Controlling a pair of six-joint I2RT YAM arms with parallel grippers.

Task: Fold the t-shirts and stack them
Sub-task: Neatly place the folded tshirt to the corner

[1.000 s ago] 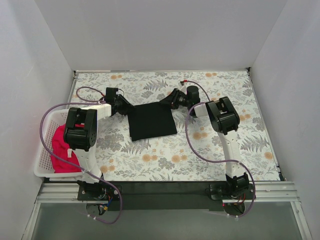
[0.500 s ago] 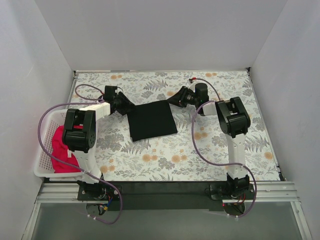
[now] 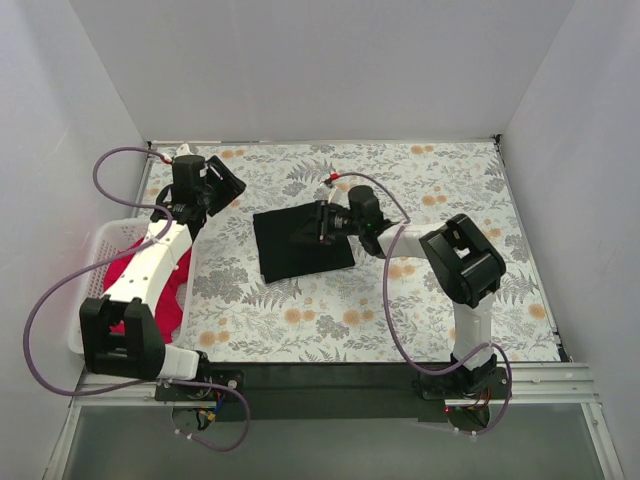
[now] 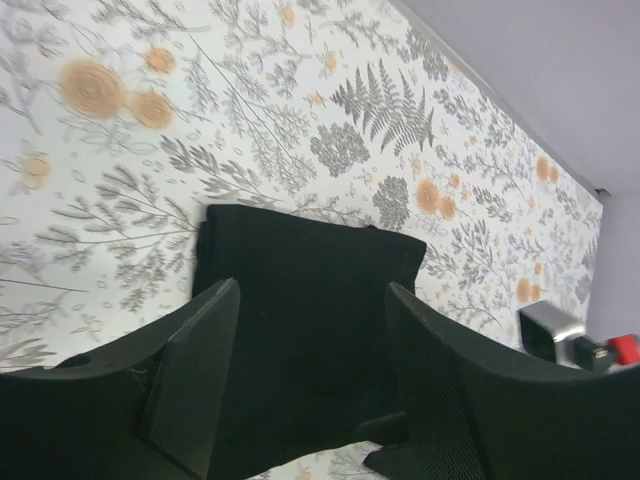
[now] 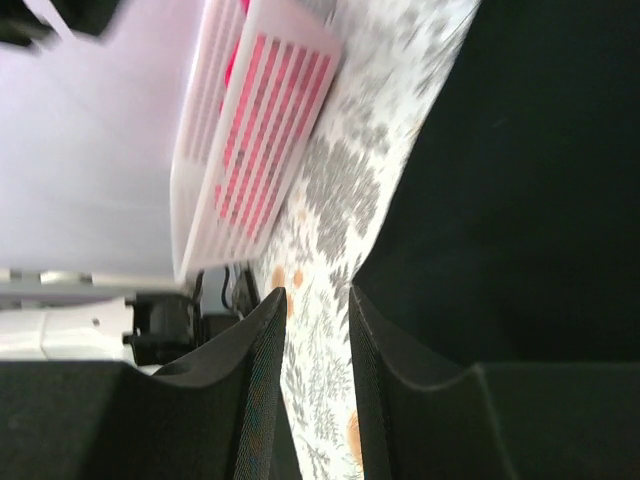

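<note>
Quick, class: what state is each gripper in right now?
Left gripper: wide open, holding nothing.
Right gripper: narrowly open, holding nothing.

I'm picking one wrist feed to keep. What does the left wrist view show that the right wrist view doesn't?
Only the left wrist view shows the black shirt as a folded shape, with one whole edge and both of that edge's corners in view, on a wide stretch of floral table. Only the right wrist view shows the white basket, with the red shirt visible through its lattice. Both views show the black shirt lying on the table.
</note>
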